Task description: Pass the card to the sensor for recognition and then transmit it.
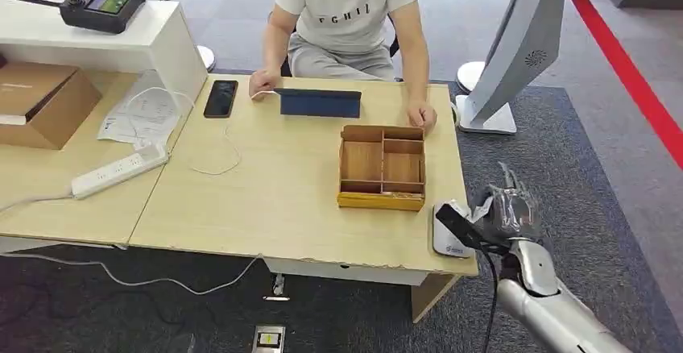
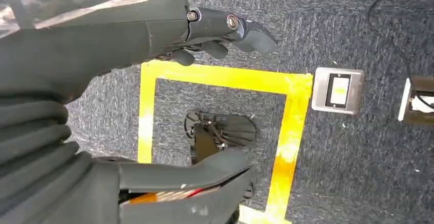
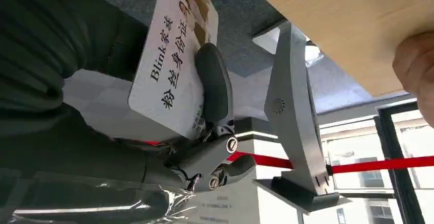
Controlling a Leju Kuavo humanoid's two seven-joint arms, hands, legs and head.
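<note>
Right hand (image 1: 506,212) is raised beside the near right corner of the table (image 1: 266,200), clamped on the card (image 3: 171,65): in the right wrist view the thumb (image 3: 215,88) presses across the printed face while darker fingers back it from beneath. The hold covers one end only, so most of the card stands free; judged risk, a small jolt could pivot or slide it out of the pinch.

Left hand (image 2: 215,35) hangs low over carpet and yellow floor tape (image 2: 225,78), fingers apart and holding nothing.

The white sensor (image 1: 451,232) sits on the table corner, just beside the right hand. It lies very near the edge; a heavy contact could push it off, and a tilted presentation may fail to read. Whether the card is yet over it cannot be told.

Further on stands the wooden compartment box (image 1: 382,168), close enough to be clipped on a wide sweep.

Beyond, a person (image 1: 346,14) sits with a hand (image 1: 422,116) resting at the far edge. Handover risk: release before that hand grips drops the card; the grey stand (image 1: 515,55) crowds the right side of the path
</note>
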